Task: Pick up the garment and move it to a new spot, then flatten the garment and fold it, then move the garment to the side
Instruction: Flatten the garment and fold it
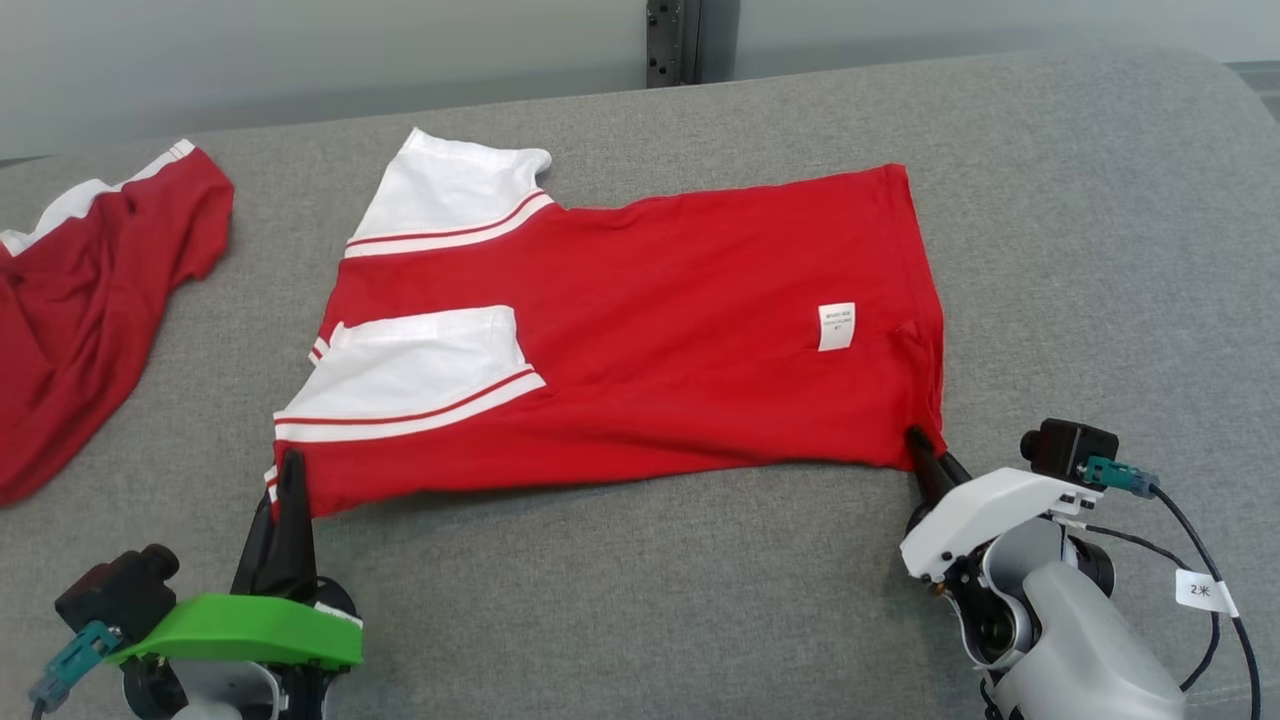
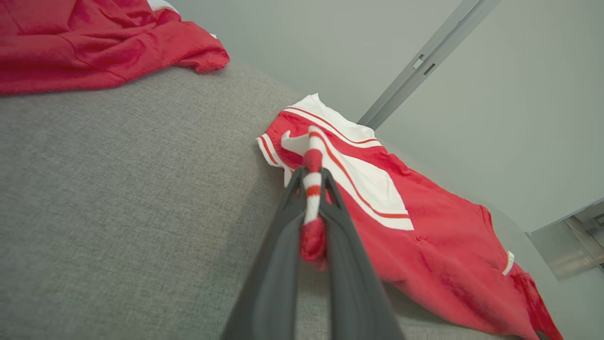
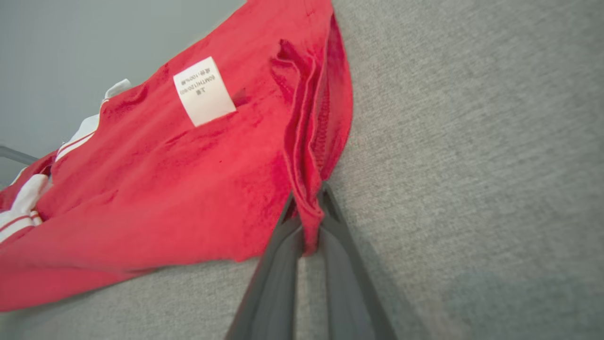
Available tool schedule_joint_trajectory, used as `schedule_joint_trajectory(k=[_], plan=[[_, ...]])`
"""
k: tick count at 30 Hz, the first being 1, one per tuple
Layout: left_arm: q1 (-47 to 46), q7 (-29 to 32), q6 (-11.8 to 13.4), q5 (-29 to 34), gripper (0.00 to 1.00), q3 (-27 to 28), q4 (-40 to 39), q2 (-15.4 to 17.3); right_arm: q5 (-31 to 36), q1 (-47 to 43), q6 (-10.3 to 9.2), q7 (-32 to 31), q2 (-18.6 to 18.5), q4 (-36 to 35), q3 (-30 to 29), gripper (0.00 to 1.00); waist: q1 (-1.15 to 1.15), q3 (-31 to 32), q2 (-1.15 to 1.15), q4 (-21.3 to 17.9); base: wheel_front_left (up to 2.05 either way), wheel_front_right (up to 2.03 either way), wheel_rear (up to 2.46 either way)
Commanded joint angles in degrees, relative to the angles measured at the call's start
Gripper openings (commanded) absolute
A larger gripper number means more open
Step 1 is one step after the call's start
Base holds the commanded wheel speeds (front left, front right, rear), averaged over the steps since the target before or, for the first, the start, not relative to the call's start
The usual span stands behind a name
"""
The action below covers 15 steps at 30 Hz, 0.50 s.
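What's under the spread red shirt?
Grey cushion shows all round the shirt. Whatever lies beneath the cloth itself is covered and can't be told.

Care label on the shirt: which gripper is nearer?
Right. The right gripper pinches the red shirt near the care label; the left gripper pinches its far, striped end.

The garment [image 1: 640, 340] is soft, matt red knit cloth with white cloth sleeves; its care label [image 1: 836, 326], toward 3 o'clock, looks smooth and papery. The worktop [image 1: 640, 600] is coarse grey woven fabric. At 7 o'clock the left gripper [image 1: 291, 465] has a smooth green plastic cover [image 1: 250, 628]; at 5 o'clock the right gripper [image 1: 918, 440] a white plastic shell [image 1: 985, 505]. Both jaws: matt dark plastic.
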<state>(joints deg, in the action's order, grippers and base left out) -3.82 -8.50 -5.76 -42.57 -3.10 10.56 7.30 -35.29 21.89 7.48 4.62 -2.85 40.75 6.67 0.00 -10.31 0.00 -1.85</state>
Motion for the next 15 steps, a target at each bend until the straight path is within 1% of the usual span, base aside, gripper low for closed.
schedule_joint_trajectory(k=[1, 5, 7, 11, 15], plan=[[1.2, 0.1, 0.3, -0.1, 0.0, 0.3, -0.5, 0.7, -0.3, -1.1, 0.02, 0.0, -0.2, -0.9, -0.5, 0.0, 0.0, 0.5, 0.0, -0.1, 0.0, 0.0, 0.0], [4.0, 0.5, 0.8, -0.4, 0.0, 0.4, -2.5, 0.8, -1.3, -4.7, 0.01, -1.0, -0.8, -5.4, -2.4, 0.0, 0.0, 1.7, 0.0, -0.1, 0.0, 0.0, 0.0], [6.1, 1.0, 1.0, -0.5, 0.0, 0.3, -4.1, 1.1, -1.7, -7.4, 0.01, -2.0, -1.5, -9.0, -3.3, 0.0, 0.0, 2.4, 0.0, -0.1, 0.0, 0.0, 0.0], [10.8, 3.4, 2.3, -0.8, 0.0, -0.4, -7.8, 1.5, -2.2, -14.8, 0.01, -4.7, -2.3, -17.5, -5.3, 0.0, 0.0, 3.3, 0.0, -0.1, 0.0, 0.0, 0.0], [15.3, 5.4, 3.8, -1.3, 0.0, -0.7, -10.7, 1.4, -1.1, -21.1, 0.0, -7.6, -1.9, -24.6, -8.1, 0.0, 0.0, 3.5, 0.0, -0.6, 0.0, 0.0, 0.0]])
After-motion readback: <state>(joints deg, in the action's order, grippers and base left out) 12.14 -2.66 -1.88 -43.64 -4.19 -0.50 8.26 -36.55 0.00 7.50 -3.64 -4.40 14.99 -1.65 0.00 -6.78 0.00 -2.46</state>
